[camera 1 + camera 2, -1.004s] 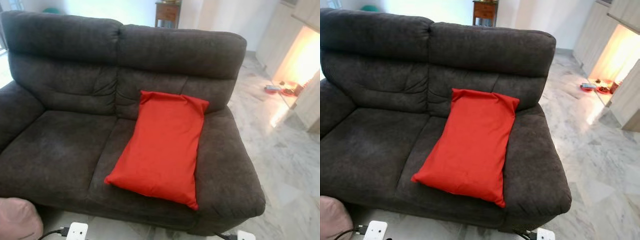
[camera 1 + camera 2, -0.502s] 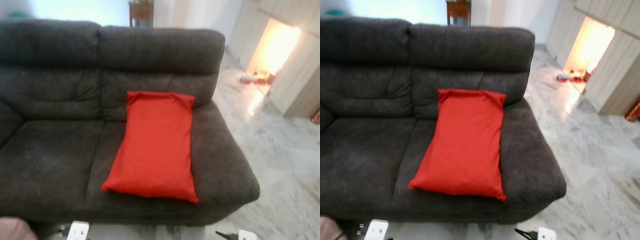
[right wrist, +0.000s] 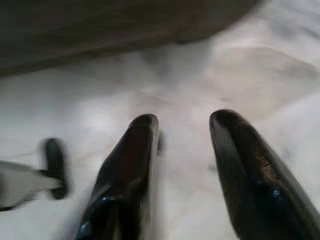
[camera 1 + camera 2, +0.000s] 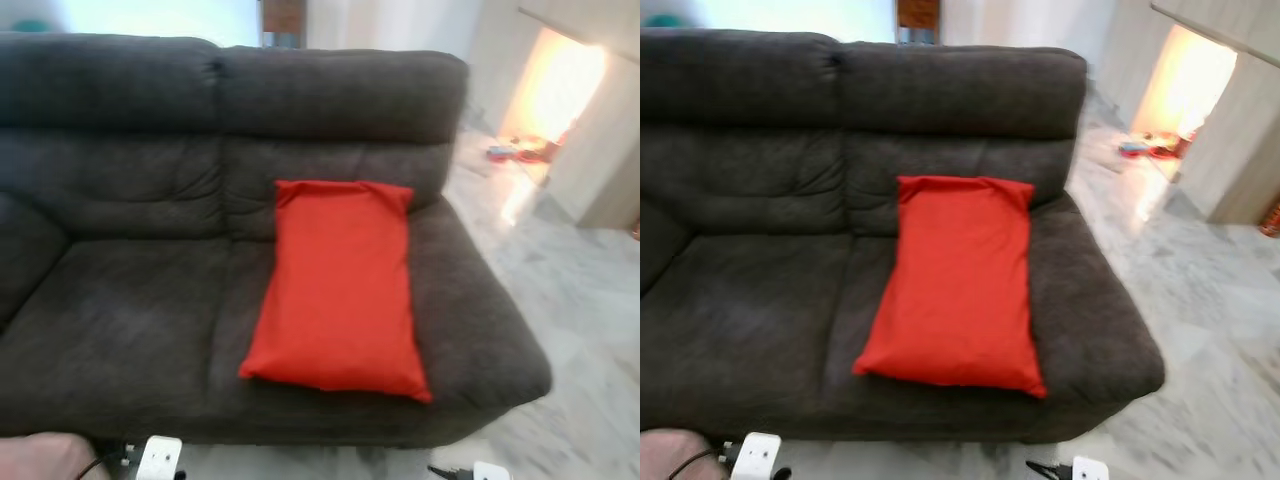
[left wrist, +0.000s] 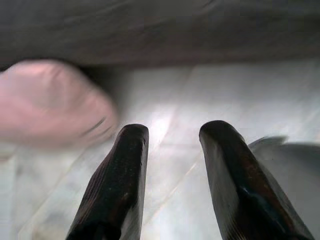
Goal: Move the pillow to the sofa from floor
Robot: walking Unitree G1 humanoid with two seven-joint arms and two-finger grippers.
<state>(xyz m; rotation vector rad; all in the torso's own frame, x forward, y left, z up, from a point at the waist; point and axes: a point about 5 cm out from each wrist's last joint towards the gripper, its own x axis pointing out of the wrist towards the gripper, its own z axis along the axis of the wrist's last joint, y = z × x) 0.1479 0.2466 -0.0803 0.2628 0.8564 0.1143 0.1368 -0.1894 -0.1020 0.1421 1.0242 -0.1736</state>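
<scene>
Red pillow (image 4: 340, 285) on sofa (image 4: 130, 300) seat; both end effectors (image 5: 172, 135) (image 3: 182, 122) parted, empty, views blurred.

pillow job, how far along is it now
Looks unfinished: the red pillow lies on the right seat of the dark sofa, its top edge against the backrest. Nothing is in hand: the left claw and right claw hang open over the pale floor. The pink pillow on the floor appears left.
</scene>
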